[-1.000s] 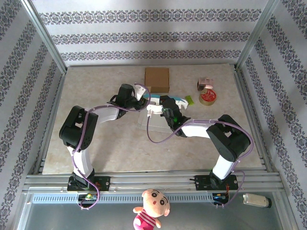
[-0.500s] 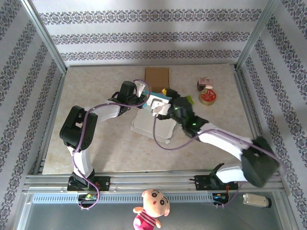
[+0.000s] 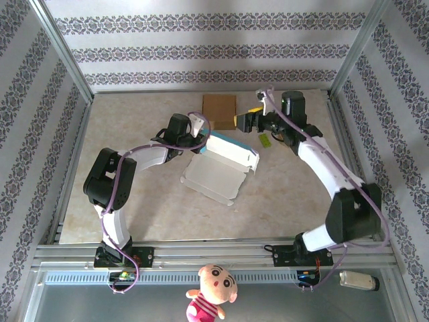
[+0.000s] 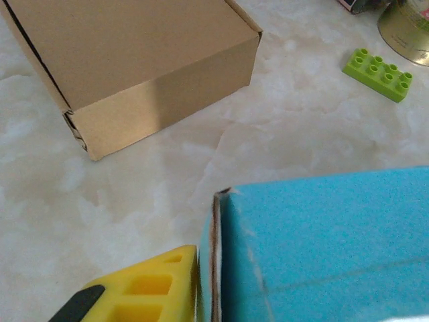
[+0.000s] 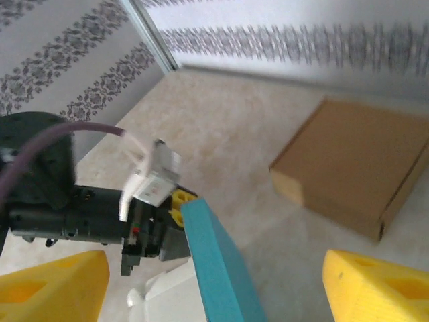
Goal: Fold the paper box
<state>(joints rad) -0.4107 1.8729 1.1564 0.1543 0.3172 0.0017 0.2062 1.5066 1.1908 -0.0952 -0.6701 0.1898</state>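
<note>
Marbled counter (image 3: 134,201), centre frame: right pincer (image 3: 242,121) has let go and swung to the upper right, jaws spread and empty, leaving left pincer (image 3: 201,133) alone clenched on the raised blue lid of the paper box (image 3: 213,178), fold likely unfinished.

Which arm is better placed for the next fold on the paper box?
Left. The left gripper grips the paper box's raised blue flap; the right gripper hangs open, back by the brown carton.
</note>
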